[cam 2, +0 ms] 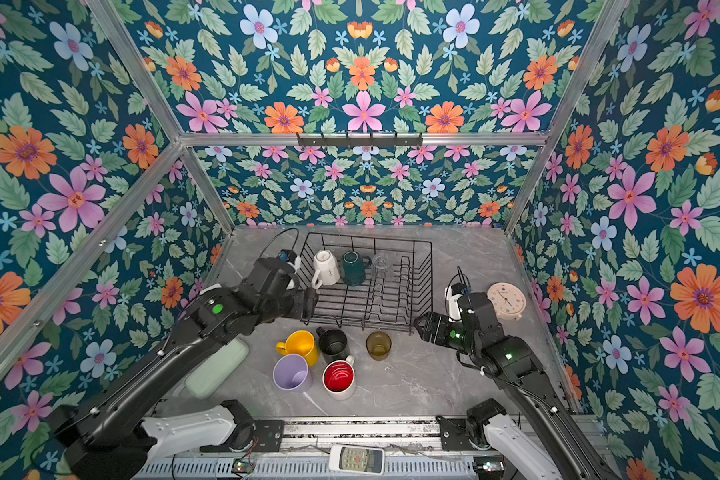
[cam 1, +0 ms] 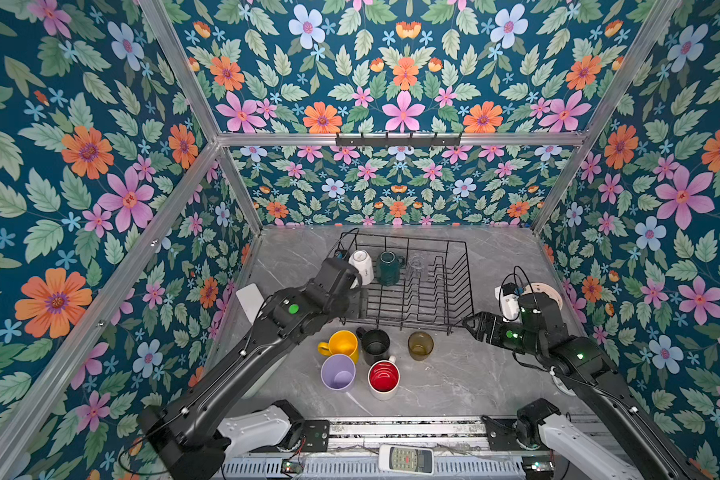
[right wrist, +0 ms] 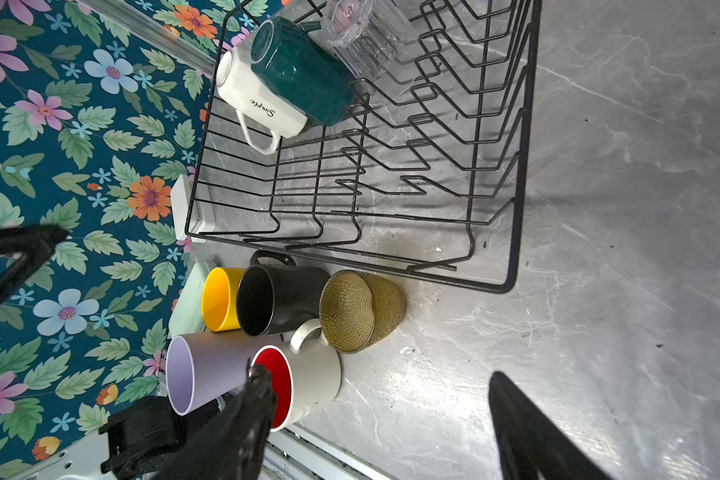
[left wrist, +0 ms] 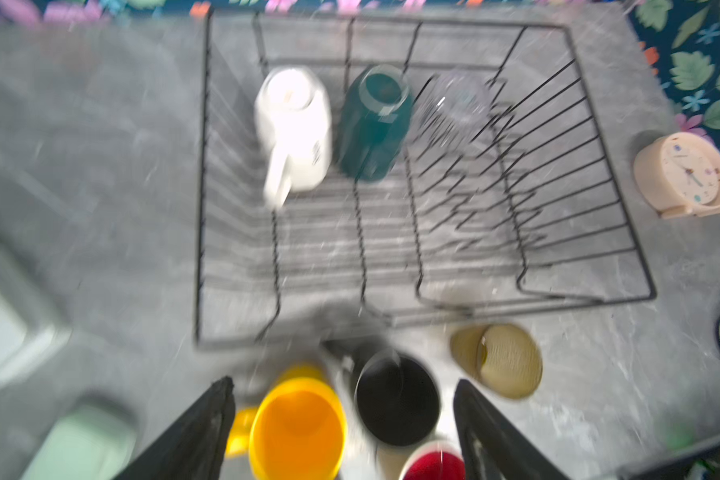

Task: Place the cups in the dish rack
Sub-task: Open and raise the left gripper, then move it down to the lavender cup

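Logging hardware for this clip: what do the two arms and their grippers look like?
The left arm and right arm are matte black, with white base segments and small green lights. Thin black cables loop at each wrist. The left gripper and right gripper have black, tapering, pointed fingers.

Open above the dish rack's (cam 1: 395, 305) near rows, blocked along its far side by white mug (cam 1: 361, 262), green mug (cam 1: 388, 268), clear glass (cam 1: 417, 266). Crowded among the cups (cam 1: 376, 345) in front; open right of the amber tumbler (cam 1: 420, 345).
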### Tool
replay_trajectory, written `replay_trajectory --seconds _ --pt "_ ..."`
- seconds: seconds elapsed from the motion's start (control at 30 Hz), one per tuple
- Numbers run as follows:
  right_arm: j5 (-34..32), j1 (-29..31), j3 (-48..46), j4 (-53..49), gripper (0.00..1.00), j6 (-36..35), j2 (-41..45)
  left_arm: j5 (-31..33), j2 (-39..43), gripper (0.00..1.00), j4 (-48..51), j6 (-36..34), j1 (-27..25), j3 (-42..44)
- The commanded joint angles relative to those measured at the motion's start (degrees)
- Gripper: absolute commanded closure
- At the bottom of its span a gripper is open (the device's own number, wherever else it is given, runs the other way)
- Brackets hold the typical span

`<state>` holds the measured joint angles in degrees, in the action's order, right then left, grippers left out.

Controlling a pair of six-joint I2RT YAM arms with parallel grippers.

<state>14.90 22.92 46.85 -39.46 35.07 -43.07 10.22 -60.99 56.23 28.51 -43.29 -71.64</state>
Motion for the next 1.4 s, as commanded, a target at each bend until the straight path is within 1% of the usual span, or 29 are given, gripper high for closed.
replay_trajectory --seconds 0.0,0.17,0.27,0.43,0.53,0.87,1.1,1.37 --pt "0.0 0.0 0.5 1.7 0.20 -1.3 -0.8 0.7 5.7 0.19 11.3 7.5 0.0 3.1" --pt "0.4 0.2 1.0 2.6 0.20 -1.4 -2.7 -2.7 13.2 0.23 16.0 11.6 0.0 9.5" --pt "0.4 0.4 1.4 2.8 0.21 -1.4 -3.5 -4.8 14.5 0.26 17.9 12.4 0.0 12.6" --pt "0.0 0.6 1.1 2.8 0.21 -1.1 -3.4 -9.1 16.4 0.29 16.4 12.4 0.0 16.9" --pt "0.0 0.6 0.8 2.9 0.21 -0.9 -3.2 -10.6 16.0 0.32 14.9 12.0 0.0 19.3" --pt "-0.3 0.7 0.3 2.6 0.21 -0.8 -2.5 -10.6 12.3 0.38 9.7 11.6 0.0 23.7" --pt "0.1 0.7 -0.3 3.1 0.21 -0.6 -2.3 -11.2 9.7 0.47 6.3 11.4 0.0 25.9" --pt "0.0 0.6 -0.7 3.2 0.21 -0.6 -1.9 -10.7 8.3 0.62 5.9 11.4 0.0 27.2"
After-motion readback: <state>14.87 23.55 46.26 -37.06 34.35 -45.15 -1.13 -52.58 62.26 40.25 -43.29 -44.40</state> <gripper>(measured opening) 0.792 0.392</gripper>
